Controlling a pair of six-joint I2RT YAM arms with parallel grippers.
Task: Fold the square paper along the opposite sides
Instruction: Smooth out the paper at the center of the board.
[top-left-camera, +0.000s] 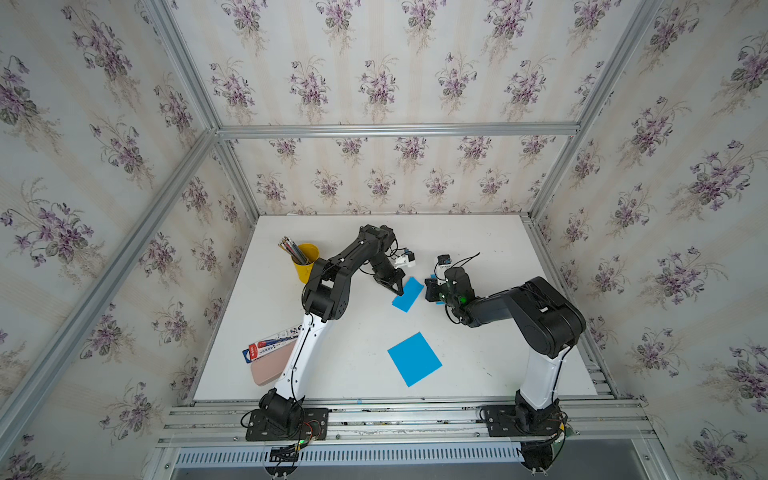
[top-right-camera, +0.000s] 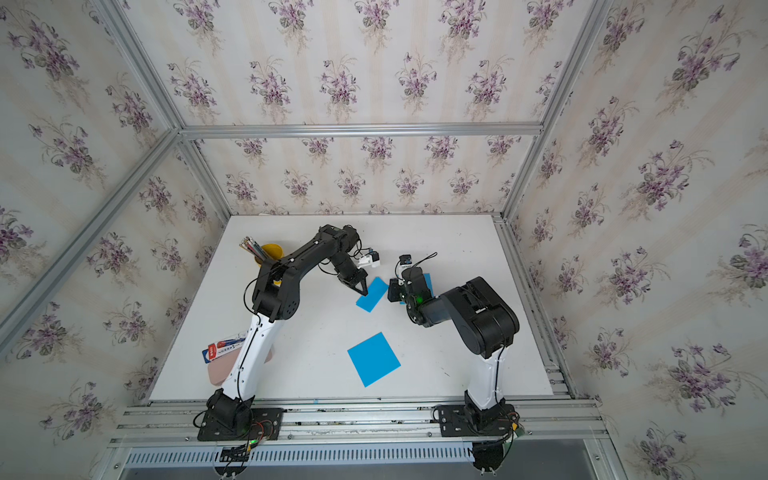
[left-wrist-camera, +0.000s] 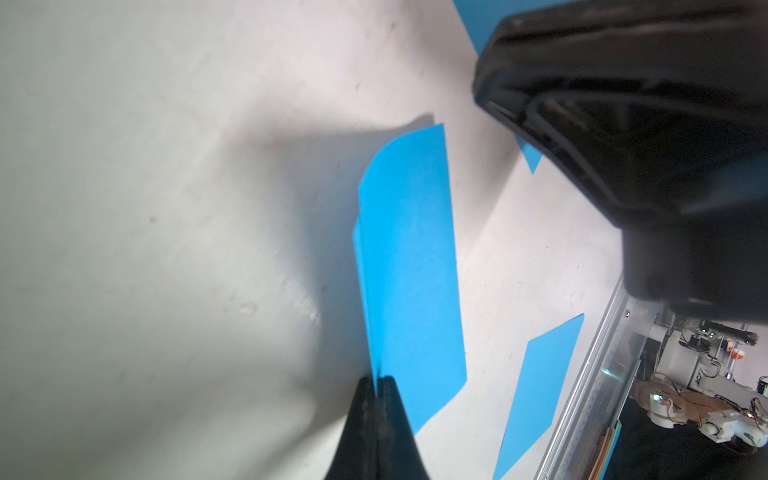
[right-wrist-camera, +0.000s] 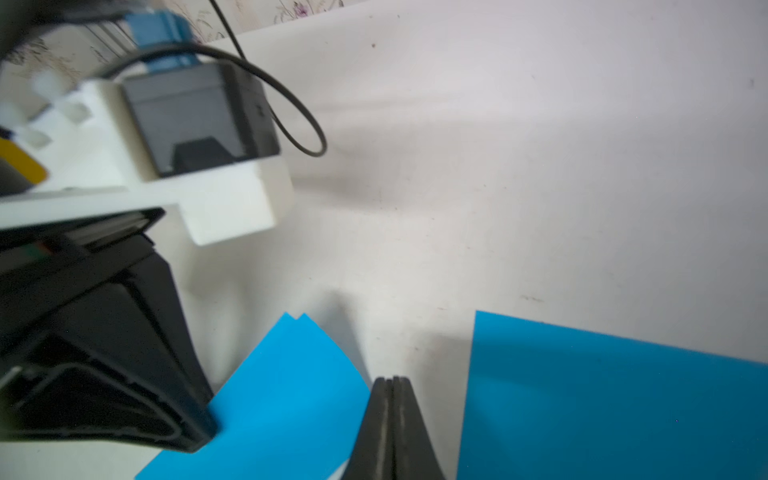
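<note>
The left tool (left-wrist-camera: 380, 384) is closed on the doubled edge of the blue paper (left-wrist-camera: 411, 270). The paper sits mid-tabletop (top-left-camera: 353, 332) between the two arms, with its layers bowed rather than flat. The right tool (right-wrist-camera: 392, 382) is closed and empty, just beside the paper's opposite side. Judged step: the fold is brought over but the crease is not yet set. The next move calls for pressing the layers flat along the fold line with the edges aligned, then releasing. A spare sheet (top-left-camera: 414, 359) lies flat nearer the arm bases.

Yellow pencil cup (top-left-camera: 303, 269) back-left; pen pkg (top-left-camera: 270, 347) beside pink case (top-left-camera: 266, 370).
</note>
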